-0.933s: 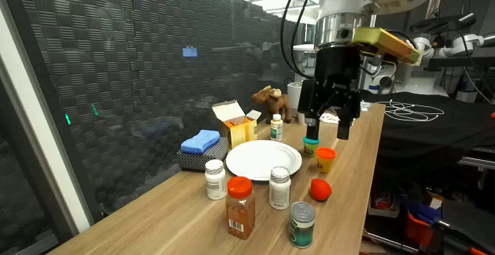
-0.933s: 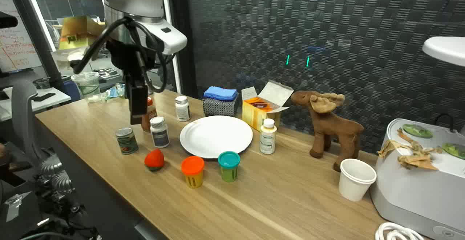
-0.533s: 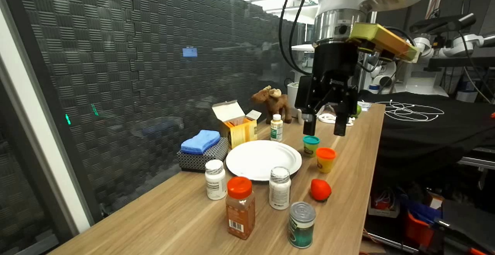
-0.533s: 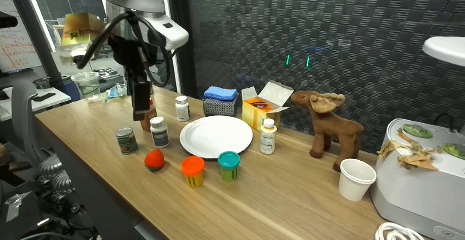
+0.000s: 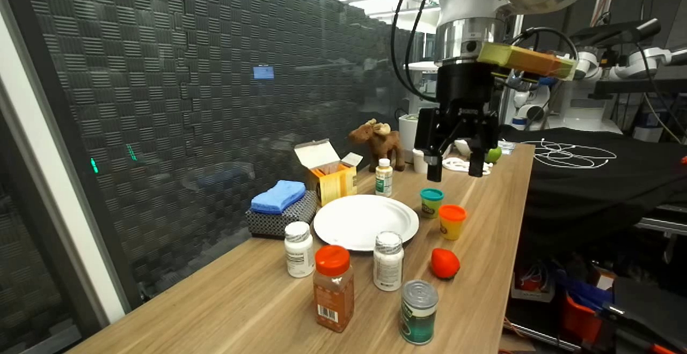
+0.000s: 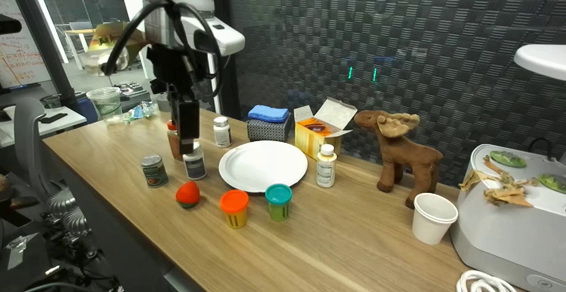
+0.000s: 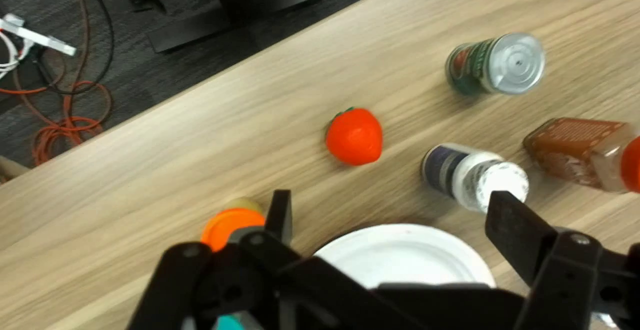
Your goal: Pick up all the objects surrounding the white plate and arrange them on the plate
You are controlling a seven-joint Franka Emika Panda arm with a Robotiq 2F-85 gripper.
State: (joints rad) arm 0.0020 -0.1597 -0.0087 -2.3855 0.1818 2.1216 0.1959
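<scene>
Beside a dark textured wall (image 5: 214,75), holds the gripper (image 5: 455,172) above the wooden table (image 5: 225,316) with jaws parted wide. Around the white plate (image 5: 365,220) (face up on that table): three white-capped bottles (image 5: 299,257), red-lidded spice jar (image 5: 333,292), green-labelled can (image 5: 418,316), strawberry-shaped red piece (image 5: 445,263), orange-lidded tub (image 5: 452,223) and teal-lidded tub (image 5: 431,204).

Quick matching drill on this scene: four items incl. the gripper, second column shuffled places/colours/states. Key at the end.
Column 1
1. gripper
2. blue block
3. spice jar
4. metal can

Column 2
A. silver top, green label
B. on top of the patterned box
C. jaws apart, holding nothing
D. red-orange lid, orange-brown body

Pairs: 1-C; 2-B; 3-D; 4-A
</scene>
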